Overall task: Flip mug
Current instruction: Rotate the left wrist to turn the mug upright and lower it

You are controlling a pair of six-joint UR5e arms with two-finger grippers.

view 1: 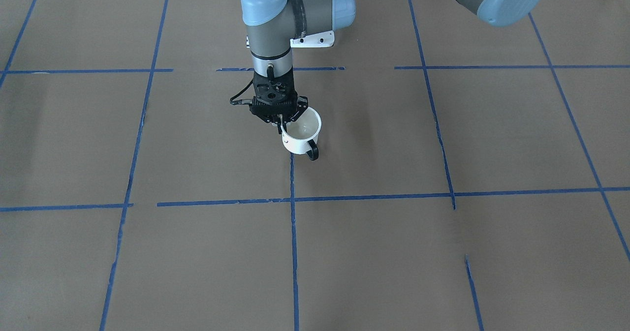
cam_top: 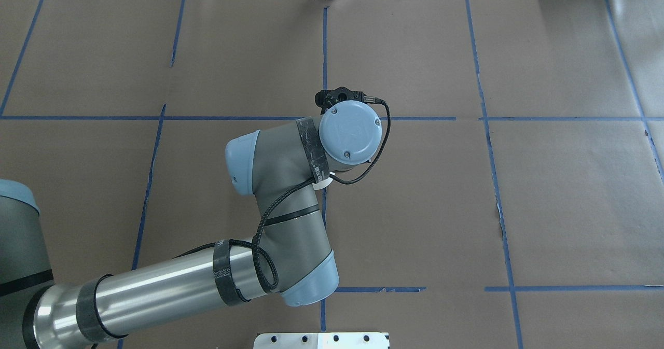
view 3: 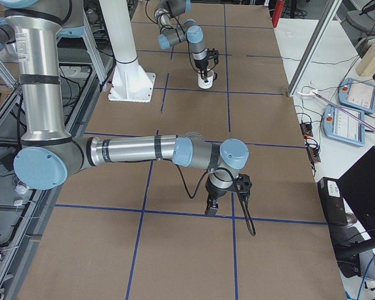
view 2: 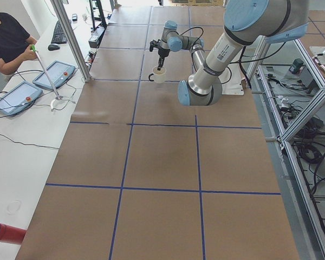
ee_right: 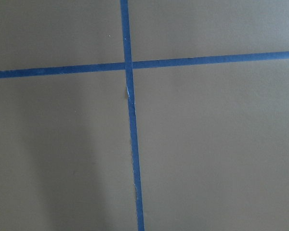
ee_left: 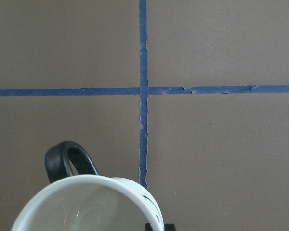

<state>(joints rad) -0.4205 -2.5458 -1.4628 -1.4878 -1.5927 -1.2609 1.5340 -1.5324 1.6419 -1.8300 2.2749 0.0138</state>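
The white mug [view 1: 302, 136] with a black loop handle [view 1: 311, 151] is mouth up and slightly tilted, near a blue tape line at mid-table. My left gripper [view 1: 284, 123] points down and is shut on its rim. I cannot tell whether the mug touches the paper. The left wrist view shows the mug's open mouth [ee_left: 86, 204] and handle [ee_left: 67, 159]. In the overhead view the left wrist [cam_top: 350, 131] hides the mug. My right gripper [view 3: 211, 209] shows only in the exterior right view, low over bare paper; I cannot tell whether it is open or shut.
Brown paper with a blue tape grid [view 1: 294, 200] covers the table. A white base plate [view 1: 315, 40] lies behind the left wrist. A white pedestal [view 3: 128, 62] stands at the robot's side. An operator [view 2: 5, 38] and tablets [view 2: 54, 75] are beside the table.
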